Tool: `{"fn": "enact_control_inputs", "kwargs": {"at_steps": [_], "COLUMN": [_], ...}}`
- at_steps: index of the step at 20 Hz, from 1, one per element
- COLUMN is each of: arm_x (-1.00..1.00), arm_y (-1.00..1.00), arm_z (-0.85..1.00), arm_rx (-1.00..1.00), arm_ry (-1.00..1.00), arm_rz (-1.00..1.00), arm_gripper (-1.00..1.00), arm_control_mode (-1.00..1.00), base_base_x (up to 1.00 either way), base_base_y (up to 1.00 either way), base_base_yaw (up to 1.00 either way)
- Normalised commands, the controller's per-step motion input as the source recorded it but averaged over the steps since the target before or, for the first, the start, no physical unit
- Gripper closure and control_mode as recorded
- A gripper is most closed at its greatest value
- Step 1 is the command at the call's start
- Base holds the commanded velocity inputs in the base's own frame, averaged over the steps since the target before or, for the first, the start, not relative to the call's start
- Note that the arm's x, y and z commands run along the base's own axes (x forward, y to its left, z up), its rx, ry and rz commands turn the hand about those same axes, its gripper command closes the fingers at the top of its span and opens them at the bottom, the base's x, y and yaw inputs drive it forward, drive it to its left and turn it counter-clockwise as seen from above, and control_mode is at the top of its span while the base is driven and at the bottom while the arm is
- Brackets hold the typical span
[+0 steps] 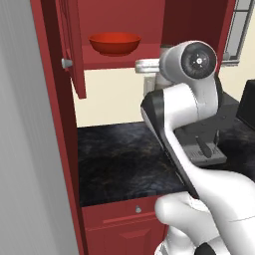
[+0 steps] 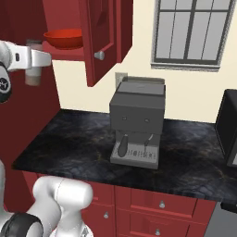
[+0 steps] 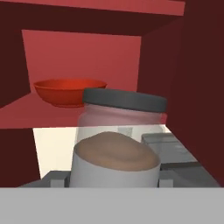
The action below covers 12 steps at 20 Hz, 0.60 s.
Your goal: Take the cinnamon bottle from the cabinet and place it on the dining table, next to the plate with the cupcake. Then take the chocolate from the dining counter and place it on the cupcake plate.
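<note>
Cinnamon bottle (image 3: pixel 118 140) sits right between my fingers in the hand view, dead centre and very close. Gripper (image 3: pixel 114 180) is clamped on the cinnamon bottle: finger tips show on either side of its lower body, touching it. In the right base view the gripper (image 2: pixel 33 76) is out at the front edge of the open cabinet (image 2: pixel 99 28), and the bottle (image 2: pixel 32 74) hangs below the shelf (image 2: pixel 65 52) line, outside the cabinet and clear of the shelf. In the left base view my arm covers most of it; only a pale bit of the bottle (image 1: pixel 150 84) shows next to my wrist, below the shelf edge (image 1: pixel 119 62).

Labels: no writing I can read on the bottle. Lower body has a plain grey band, no text resolvable.

Look of the bottle: clear, slightly pinkish jar body, wide dark grey lid on top, brown powder mounded inside the lower part. Upright in my grip, lid up.

Around it: red bowl (image 3: pixel 70 91) on the cabinet shelf, behind and to the left of the bottle in the hand view, well apart from it. Cabinet door (image 2: pixel 96 39) stands open. Below is the dark marbled counter (image 2: pixel 74 148) with a grey coffee machine (image 2: pixel 138 121) on it, off to my right.
</note>
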Motion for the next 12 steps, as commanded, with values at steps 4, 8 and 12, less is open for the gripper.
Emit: {"fn": "enact_control_inputs", "kwargs": {"at_steps": [4,8,12], "arm_x": [-0.84,-0.78,-0.70], "arm_y": [0.10,0.02,-0.05], "arm_z": [-0.15,-0.20,-0.16], "arm_rx": [-0.01,-0.09,-0.10], "arm_ry": [-0.06,-0.07,-0.06], "arm_rz": [0.00,0.00,0.01], "arm_gripper": [1.00,1.00,1.00], "arm_control_mode": [-1.00,-1.00,-1.00], "base_base_x": [0.00,0.00,0.00], "base_base_y": [0.00,0.00,0.00], "base_base_yaw": [0.00,0.00,0.00]}}
